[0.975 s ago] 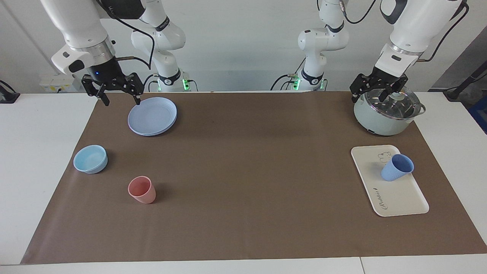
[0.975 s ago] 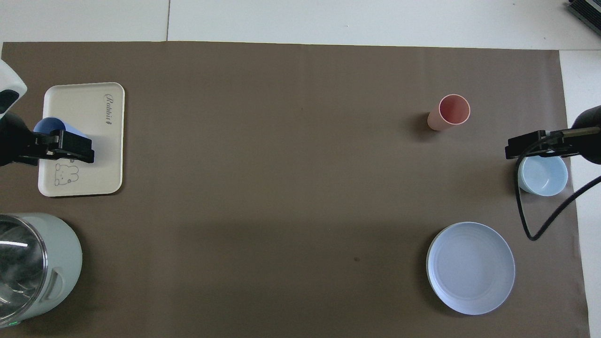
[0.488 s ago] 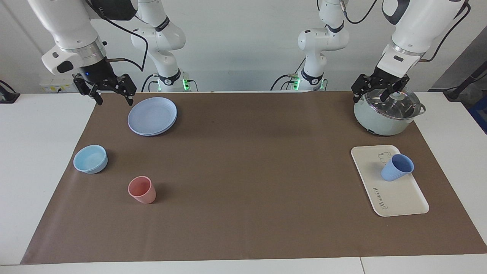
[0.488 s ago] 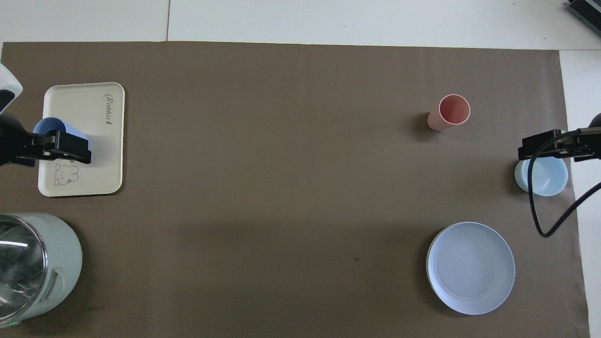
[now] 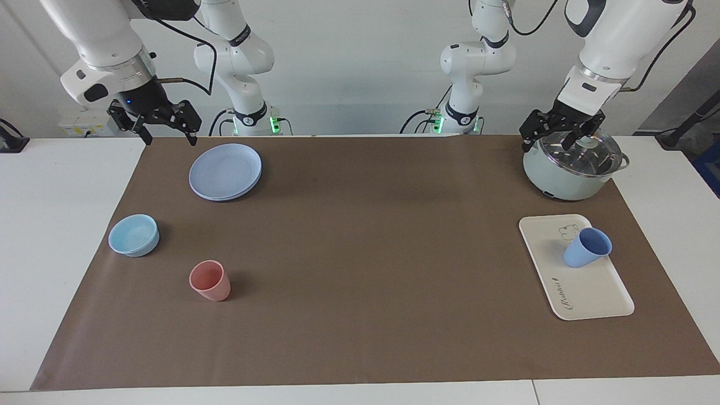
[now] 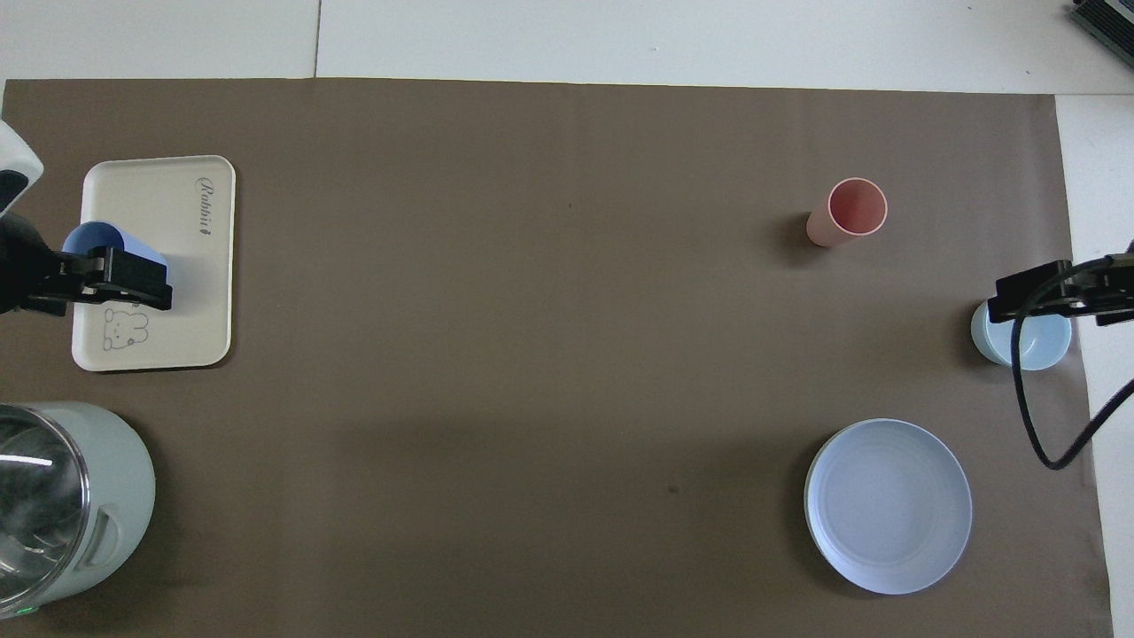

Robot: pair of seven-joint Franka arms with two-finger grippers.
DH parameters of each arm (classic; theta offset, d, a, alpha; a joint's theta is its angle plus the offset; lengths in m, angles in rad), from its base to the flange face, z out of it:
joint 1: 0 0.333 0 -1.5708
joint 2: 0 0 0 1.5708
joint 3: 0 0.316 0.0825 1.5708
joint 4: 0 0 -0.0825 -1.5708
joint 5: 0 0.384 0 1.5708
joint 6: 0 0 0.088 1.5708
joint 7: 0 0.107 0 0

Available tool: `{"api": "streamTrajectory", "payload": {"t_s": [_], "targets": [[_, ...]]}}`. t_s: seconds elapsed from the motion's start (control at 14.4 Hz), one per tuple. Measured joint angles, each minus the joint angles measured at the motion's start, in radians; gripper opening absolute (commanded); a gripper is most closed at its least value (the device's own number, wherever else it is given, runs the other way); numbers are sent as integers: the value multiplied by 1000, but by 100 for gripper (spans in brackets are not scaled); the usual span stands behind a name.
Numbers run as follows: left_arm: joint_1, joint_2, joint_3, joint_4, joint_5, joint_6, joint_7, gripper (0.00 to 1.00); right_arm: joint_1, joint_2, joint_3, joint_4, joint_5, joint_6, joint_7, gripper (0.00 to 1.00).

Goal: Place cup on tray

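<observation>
The small periwinkle-blue tapered plastic cup (image 5: pixel 586 247) is seen standing on the flat cream-white rectangular tray (image 5: pixel 590 292) with rounded corners and a raised rim, close to the bear drawing at the tray's end nearer the robots. The tray is laid on the brown mat (image 5: pixel 365 253) near the desk's edge at the left arm's end. Nothing else is carried by the tray.

A pale green pot with a glass lid (image 5: pixel 571 166) is set at the mat's corner nearest the left arm's base. The left tool (image 5: pixel 559 135) is held in the air near the tray, its fingers spread and nothing pinched.

Toward the right arm's end, a round periwinkle plate (image 5: pixel 225 171), a low light-blue bowl (image 5: pixel 134 235) and a salmon-pink tumbler (image 5: pixel 210 280) are placed apart from one another; each is seen without contents. The right tool (image 5: pixel 166 126) is raised over the mat near the bowl, fingers spread, with nothing gripped.
</observation>
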Motion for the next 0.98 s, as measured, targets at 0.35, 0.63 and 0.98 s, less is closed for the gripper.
{"api": "streamTrajectory", "payload": {"t_s": [0.35,0.63,0.98], "targets": [[0,0,1,0,3,-1,0,100,0,0,0,-5,0,0,0,100],[0,0,1,0,3,-2,3,100,76,0,-79,-6,-19,0,0,100],[0,0,1,0,4,-1,36,100,82,0,-97,-7,-19,0,0,100]]}}
